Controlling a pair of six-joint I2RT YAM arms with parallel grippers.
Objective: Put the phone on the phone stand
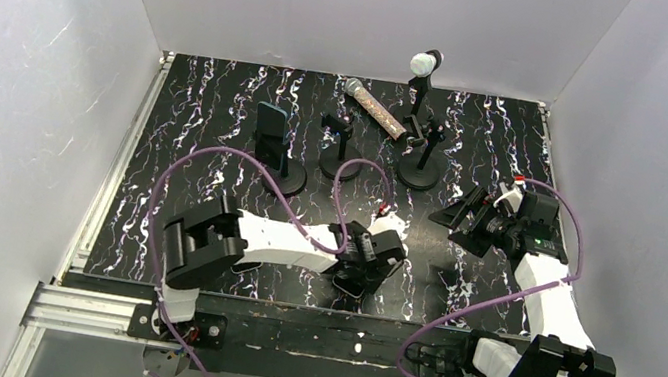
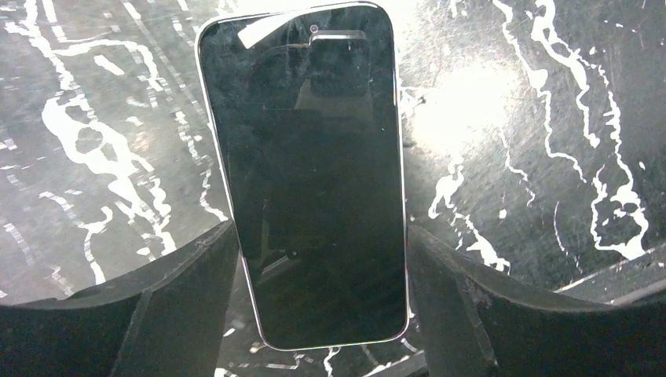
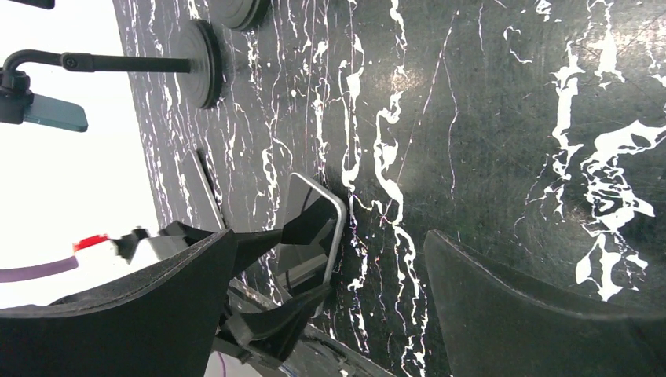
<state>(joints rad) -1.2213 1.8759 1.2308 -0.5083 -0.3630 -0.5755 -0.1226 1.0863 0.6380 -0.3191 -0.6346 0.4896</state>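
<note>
The phone (image 2: 314, 181), a black slab with a silver rim, is held tilted and face up just above the marbled table near the front edge. My left gripper (image 2: 322, 234) straddles its lower half, and its fingers (image 2: 196, 283) press against both long edges. In the top view this gripper (image 1: 359, 274) covers most of the phone. The phone stand (image 1: 271, 135), a round-based post with a teal plate, stands upright at the back left, well away from the phone. My right gripper (image 1: 468, 226) hovers open at the right and holds nothing. In its wrist view the phone (image 3: 314, 228) shows between its jaws, far off.
A small stand with a bare clip (image 1: 340, 132) and a taller stand holding a white-headed microphone (image 1: 425, 63) rise at the back centre. A second microphone (image 1: 375, 108) lies flat behind them. White walls close in three sides of the table (image 1: 221, 110).
</note>
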